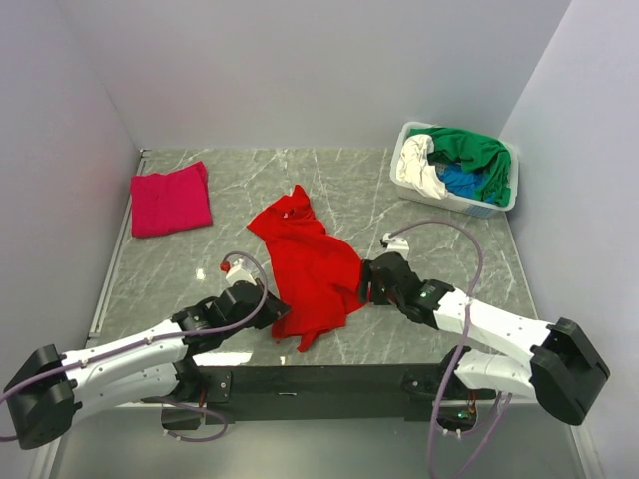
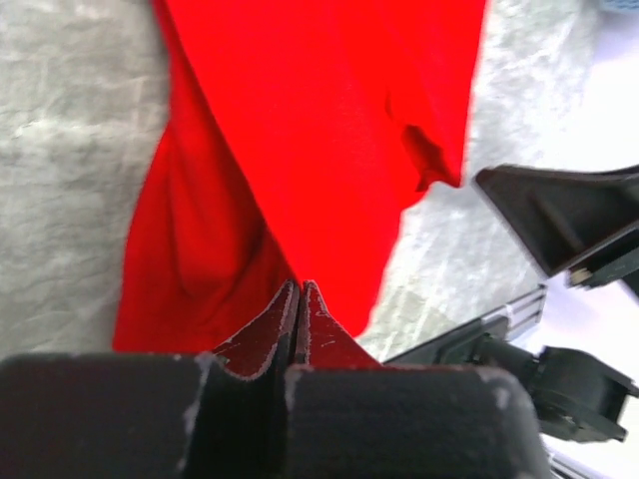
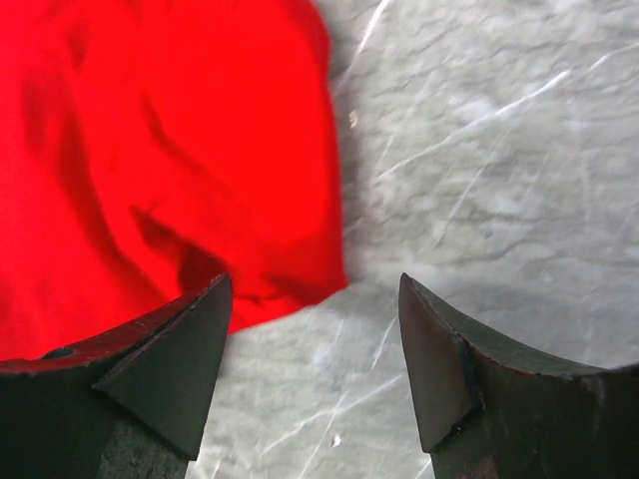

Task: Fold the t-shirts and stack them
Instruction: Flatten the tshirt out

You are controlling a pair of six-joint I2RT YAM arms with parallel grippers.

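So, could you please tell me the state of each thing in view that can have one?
red t-shirt: unfolded, crumpled mid-table.
magenta t-shirt: folded, flat at the far left.
basket: upright, filled.
green shirt, white shirt, blue shirt: unfolded, heaped in the basket.
left gripper: shut on the red t-shirt's edge.
right gripper: open at the red t-shirt's opposite edge.

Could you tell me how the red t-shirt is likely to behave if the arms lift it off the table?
The red t-shirt lies crumpled and creased, so it will probably hang limp and sag. It looks thin, so it is likely light. Folds converge at the left fingers, suggesting it bunches where pinched.
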